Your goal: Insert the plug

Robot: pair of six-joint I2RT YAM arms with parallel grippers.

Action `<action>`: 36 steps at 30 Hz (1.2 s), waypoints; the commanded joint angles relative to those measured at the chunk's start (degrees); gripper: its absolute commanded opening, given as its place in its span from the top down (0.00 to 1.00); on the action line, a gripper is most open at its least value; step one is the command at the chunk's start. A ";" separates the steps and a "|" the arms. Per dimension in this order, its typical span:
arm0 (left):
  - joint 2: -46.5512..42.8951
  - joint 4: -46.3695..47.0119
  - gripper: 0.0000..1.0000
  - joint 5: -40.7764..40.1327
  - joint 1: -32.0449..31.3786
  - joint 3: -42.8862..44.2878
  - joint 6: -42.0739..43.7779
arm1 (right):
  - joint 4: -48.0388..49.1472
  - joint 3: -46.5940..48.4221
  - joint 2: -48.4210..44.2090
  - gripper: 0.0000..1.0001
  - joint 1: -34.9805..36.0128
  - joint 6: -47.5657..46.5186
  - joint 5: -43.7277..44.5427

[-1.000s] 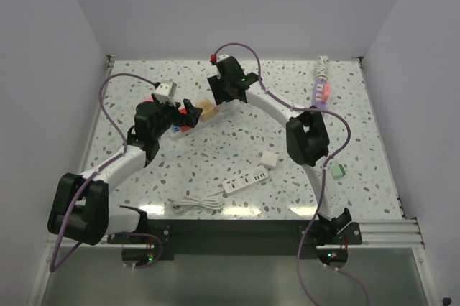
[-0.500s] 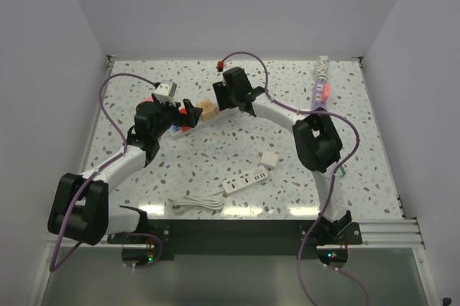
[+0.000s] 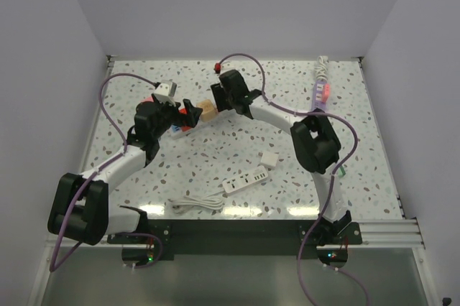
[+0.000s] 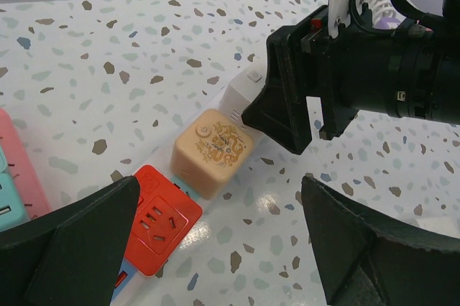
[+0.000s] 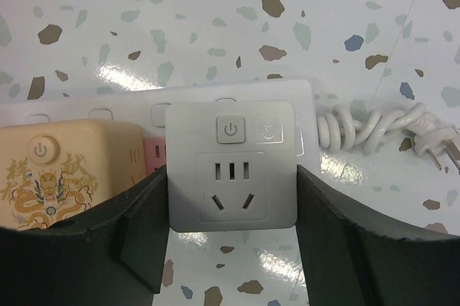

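The white cube adapter (image 5: pixel 231 166) is pinched between the right gripper's (image 3: pixel 216 100) fingers (image 5: pixel 140 241), one pressed flat on each side of it. It's sitting over the white power strip (image 5: pixel 79 108), near the strip's cord end, just beside a tan cube (image 4: pixel 213 151) with a dragon print. Socket face points up at the wrist cam, power button on the far edge. Can't tell if the prongs are fully in. It's a cube, so no real long axis, but the strip runs diagonally, near-left to far-right in the top view. The right arm reaches forward, then bends left across the table (image 3: pixel 215 155), wrist aimed down. The left arm reaches forward and right, and the left gripper (image 3: pixel 188 112) is spread wide with nothing in it, looking down at the tan cube and a red cube (image 4: pixel 154 220). A coiled cord (image 5: pixel 359 130) trails off the strip's end.
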 commanded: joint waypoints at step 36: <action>0.84 2.25 0.03 0.66 0.20 -0.31 1.31 | -10.88 -10.88 3.81 1.00 3.57 3.29 2.99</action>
